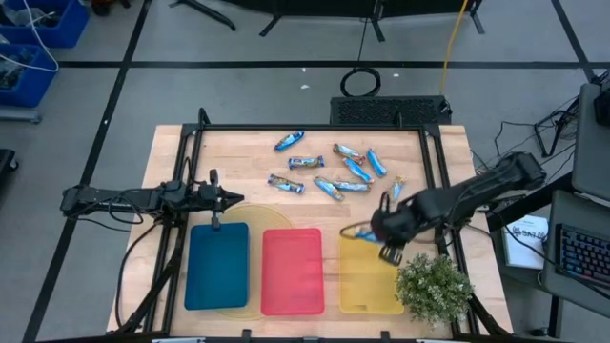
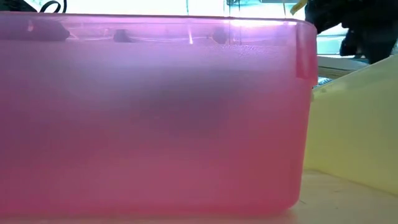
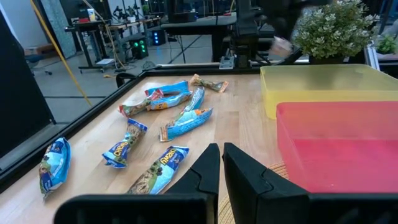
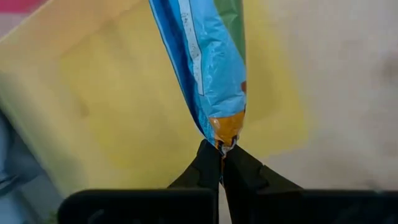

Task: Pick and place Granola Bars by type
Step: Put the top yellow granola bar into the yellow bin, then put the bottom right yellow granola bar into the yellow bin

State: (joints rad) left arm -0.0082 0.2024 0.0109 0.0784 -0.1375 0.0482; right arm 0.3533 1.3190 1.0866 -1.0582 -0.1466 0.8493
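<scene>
The wooden table (image 1: 238,157) carries three flat trays side by side along its near edge: a blue tray (image 1: 216,266), a red tray (image 1: 292,271) and a yellow tray (image 1: 367,281). Beside the yellow one stands a small green plant (image 1: 434,287). Granola Bars (image 1: 329,170) (about eight) lie scattered on the far half.

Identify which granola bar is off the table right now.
The bar pinched by its orange end in the right tool, hanging above the yellow tray; the others lie on the table.
</scene>
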